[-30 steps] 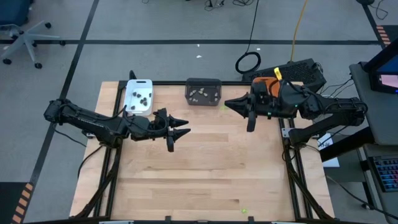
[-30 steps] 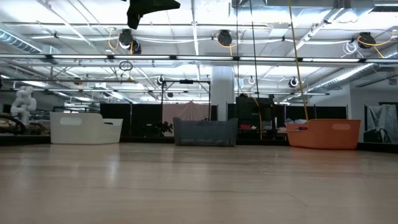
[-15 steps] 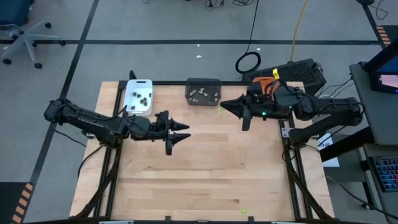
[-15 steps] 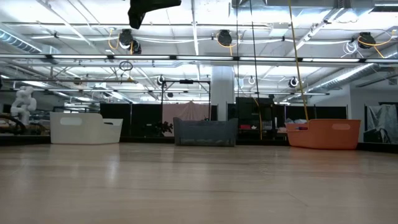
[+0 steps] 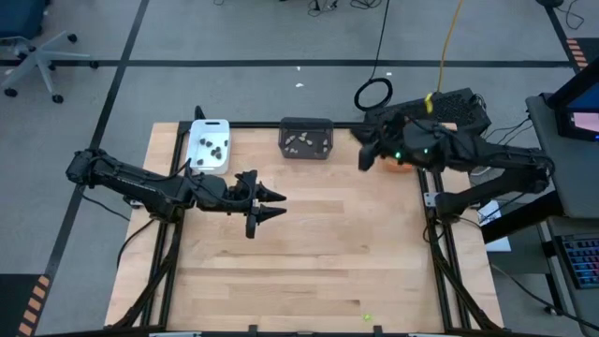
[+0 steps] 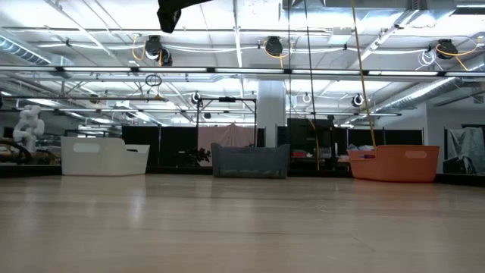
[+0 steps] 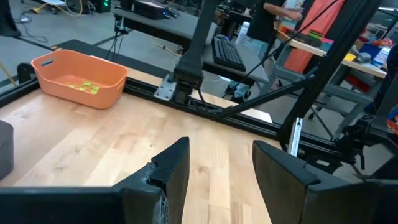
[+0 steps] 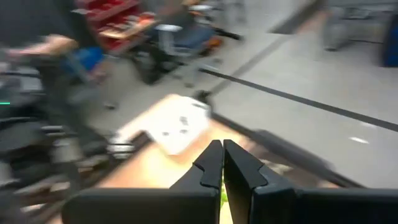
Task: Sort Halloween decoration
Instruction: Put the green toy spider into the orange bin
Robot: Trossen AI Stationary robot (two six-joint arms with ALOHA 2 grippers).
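I see the rectangular white plastic tray point(image 5: 209, 144) at eleven o'clock holding dark brown-black pieces point(image 5: 214, 146), dark grey tray point(image 5: 306, 137) at twelve holding pale beige-grey pieces point(image 5: 301, 142), orange tray point(image 7: 79, 77) holding lime green pieces point(image 7: 83, 88), left gripper point(image 5: 278, 201) mid-table, parted and empty, right gripper point(image 5: 364, 159) at one o'clock pinching a lime green sliver point(image 8: 221, 198).

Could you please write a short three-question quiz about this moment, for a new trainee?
1. True or false: the left gripper is open and holds nothing.
2. Which tray holds lime green pieces? A white, B dark grey, C orange.
3. Fill in: the right gripper is ____ on a lime green piece.

Key: 1 true; 2 C; 3 shut.
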